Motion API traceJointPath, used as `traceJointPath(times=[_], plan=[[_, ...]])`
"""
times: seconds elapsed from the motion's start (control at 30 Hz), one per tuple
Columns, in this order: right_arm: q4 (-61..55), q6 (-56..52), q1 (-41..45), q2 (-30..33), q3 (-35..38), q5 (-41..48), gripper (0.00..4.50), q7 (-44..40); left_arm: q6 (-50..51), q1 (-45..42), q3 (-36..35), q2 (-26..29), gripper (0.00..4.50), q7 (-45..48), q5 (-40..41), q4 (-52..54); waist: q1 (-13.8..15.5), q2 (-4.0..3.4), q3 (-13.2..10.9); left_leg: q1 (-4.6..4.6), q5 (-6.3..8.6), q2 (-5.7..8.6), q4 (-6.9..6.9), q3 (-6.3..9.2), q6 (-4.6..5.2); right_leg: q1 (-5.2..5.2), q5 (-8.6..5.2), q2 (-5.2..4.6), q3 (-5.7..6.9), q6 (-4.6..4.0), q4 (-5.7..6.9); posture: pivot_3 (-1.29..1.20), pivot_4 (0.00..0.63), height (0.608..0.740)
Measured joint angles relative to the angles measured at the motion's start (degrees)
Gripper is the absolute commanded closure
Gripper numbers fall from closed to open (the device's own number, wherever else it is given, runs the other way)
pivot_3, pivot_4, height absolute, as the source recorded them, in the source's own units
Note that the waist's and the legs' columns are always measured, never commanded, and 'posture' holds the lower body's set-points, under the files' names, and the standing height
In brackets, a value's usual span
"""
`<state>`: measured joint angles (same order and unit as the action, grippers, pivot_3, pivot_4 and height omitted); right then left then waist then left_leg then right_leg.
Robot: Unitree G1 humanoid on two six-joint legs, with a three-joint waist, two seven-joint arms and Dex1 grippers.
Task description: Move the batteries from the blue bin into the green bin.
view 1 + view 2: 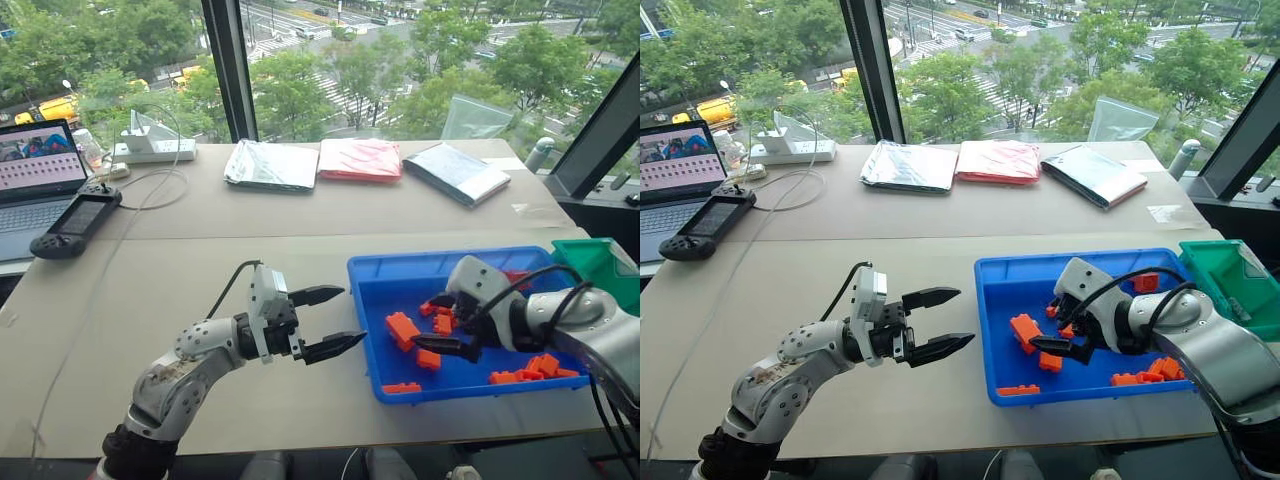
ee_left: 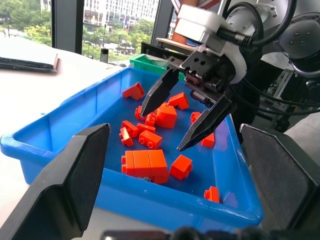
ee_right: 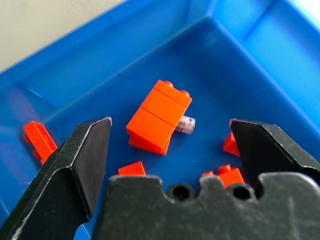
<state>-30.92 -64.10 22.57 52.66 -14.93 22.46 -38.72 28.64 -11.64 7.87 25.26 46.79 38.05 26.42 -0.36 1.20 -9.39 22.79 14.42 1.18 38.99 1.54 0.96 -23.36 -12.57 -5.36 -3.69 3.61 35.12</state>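
1. Head view: the blue bin (image 1: 372, 330) sits on the table's (image 1: 200, 300) right side, the green bin (image 1: 585, 258) at its two o'clock corner.
2. Left wrist view: the right gripper (image 2: 186, 116) hangs open-jawed over orange bricks (image 2: 145, 162).
3. Right wrist view: a battery (image 3: 186, 124) lies against a brick's three o'clock side.
4. Head view: the left gripper (image 1: 330, 320) hovers open, empty.

- The blue bin (image 1: 372, 330) looks like glossy, smooth plastic.
- The orange toy bricks (image 3: 159, 116) are smooth moulded plastic with a soft sheen.
- A battery (image 3: 186, 124) at the big brick's 3 o'clock has a whitish-silver printed wrap.
- The green bin (image 1: 1228, 283) is shiny plastic.
- The table (image 1: 200, 290) is matt beige.
- The gripper fingers (image 3: 80, 160) are matt black.
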Motion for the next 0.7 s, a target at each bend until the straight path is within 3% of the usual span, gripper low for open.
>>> traceJointPath(times=[0.23,0.33,0.57,0.7], plan=[[0.5,-2.1,0.7,-1.6,-0.9,-1.5,0.09,2.1,0.0,0.0,0.0,0.0,0.0,0.0,0.0,0.0,-0.2,0.0,0.0,-0.01,0.0,-0.01,-0.01,0.01,0.0,0.0,0.0,0.07,0.01,0.0,0.0,0.0,0.15,0.74],[0.6,-2.5,0.7,-1.7,-1.1,-1.5,0.78,2.5,0.0,0.0,-0.1,0.1,0.0,0.0,0.0,0.0,-0.2,0.0,0.0,-0.01,0.0,-0.01,-0.01,0.01,0.0,-0.01,0.0,0.07,0.01,0.0,0.0,0.0,0.15,0.74],[0.6,-2.6,0.9,-1.7,-1.1,-1.5,3.13,2.6,0.0,0.0,-0.1,0.1,0.0,-0.1,0.0,0.0,-0.2,0.0,0.0,-0.01,0.0,-0.01,-0.01,0.01,0.0,-0.01,0.0,0.07,0.01,0.0,0.0,0.0,0.15,0.74],[0.6,-2.6,1.2,-1.4,0.3,-1.4,3.14,2.6,0.1,0.0,0.0,0.1,0.0,-0.1,0.0,0.0,-0.2,0.0,0.0,0.0,0.0,0.0,-0.01,0.01,0.0,-0.01,0.0,0.06,0.01,0.0,0.0,0.0,0.15,0.74]])
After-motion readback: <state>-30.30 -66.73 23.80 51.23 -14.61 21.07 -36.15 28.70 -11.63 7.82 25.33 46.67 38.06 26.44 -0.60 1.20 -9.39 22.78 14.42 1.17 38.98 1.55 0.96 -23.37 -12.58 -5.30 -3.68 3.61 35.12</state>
